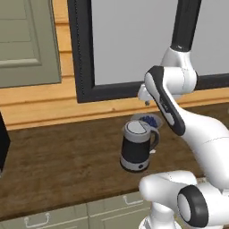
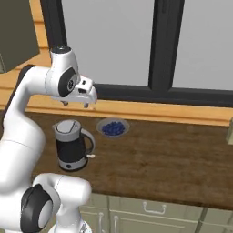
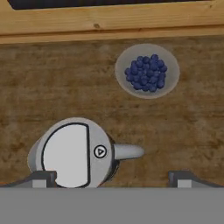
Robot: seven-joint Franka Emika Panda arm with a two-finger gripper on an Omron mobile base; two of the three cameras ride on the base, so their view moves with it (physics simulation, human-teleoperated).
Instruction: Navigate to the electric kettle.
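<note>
The electric kettle [image 1: 135, 147] stands upright on the wooden counter [image 1: 58, 161], a small black jug with a grey round lid, a silver base ring and a loop handle. In the right base view the kettle [image 2: 71, 148] is just ahead of my arm. My gripper [image 2: 77, 104] hangs in the air above and slightly behind it, pointing down. In the hand view the kettle's lid [image 3: 69, 154] sits at lower left, with the gripper [image 3: 113, 178] open and its fingertips [image 3: 41, 178] wide apart and holding nothing.
A grey bowl of blueberries [image 3: 147, 71] rests just behind the kettle, near the wooden wall ledge. A dark-framed window [image 1: 82, 53] rises behind the counter. Pale green drawers [image 2: 152, 209] run under the counter's front edge. A black object [image 1: 2, 143] shows at the far left.
</note>
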